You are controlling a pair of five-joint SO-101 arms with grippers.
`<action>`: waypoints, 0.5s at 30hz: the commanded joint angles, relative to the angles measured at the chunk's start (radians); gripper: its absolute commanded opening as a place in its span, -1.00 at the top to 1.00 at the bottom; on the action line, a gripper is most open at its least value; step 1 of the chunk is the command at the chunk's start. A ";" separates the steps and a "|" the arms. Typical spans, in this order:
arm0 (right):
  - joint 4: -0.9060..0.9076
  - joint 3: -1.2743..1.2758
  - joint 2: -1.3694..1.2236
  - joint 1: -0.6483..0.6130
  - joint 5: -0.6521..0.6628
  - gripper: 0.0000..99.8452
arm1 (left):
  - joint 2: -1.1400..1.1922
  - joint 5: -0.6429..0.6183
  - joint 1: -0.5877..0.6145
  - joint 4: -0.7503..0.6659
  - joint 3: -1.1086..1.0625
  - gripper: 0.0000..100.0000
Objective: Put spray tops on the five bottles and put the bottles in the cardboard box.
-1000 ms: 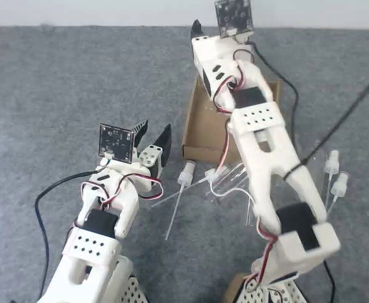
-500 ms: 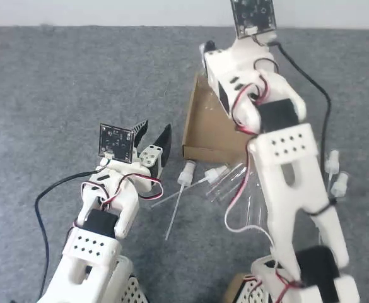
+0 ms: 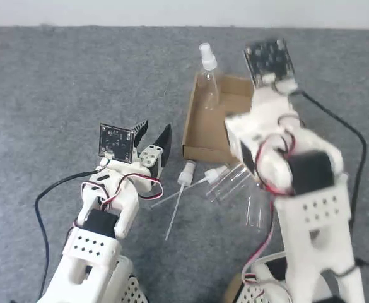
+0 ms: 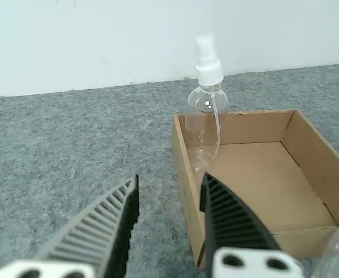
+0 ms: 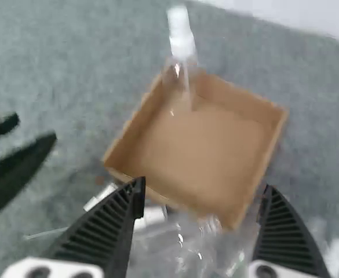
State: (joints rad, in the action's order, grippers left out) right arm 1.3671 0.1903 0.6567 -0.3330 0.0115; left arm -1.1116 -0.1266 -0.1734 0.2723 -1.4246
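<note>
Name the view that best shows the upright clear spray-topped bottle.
Left wrist view: the clear plastic bottle with white spray top shows side-on, whole. The high and right wrist views look down on it, foreshortened.

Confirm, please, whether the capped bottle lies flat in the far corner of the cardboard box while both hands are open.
Not flat: the left wrist view shows the capped bottle standing upright in the cardboard box's far corner. The left hand and right hand are open.
</note>
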 commanded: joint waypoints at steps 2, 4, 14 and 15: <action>0.007 0.130 0.315 0.197 0.020 0.46 | -0.025 0.009 0.006 -0.026 0.016 0.69; -0.019 0.176 0.430 0.334 0.061 0.46 | -0.025 0.009 0.006 -0.026 0.016 0.69; -0.242 0.499 0.461 0.839 0.287 0.47 | -0.025 0.009 -0.002 -0.026 0.013 0.69; -0.265 0.509 0.414 0.860 0.288 0.47 | -0.025 0.009 -0.003 -0.026 0.013 0.69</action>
State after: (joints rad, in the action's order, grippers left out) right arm 1.1983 0.6521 1.1953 0.4219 0.2432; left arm -1.1116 -0.1266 -0.1734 0.2723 -1.4246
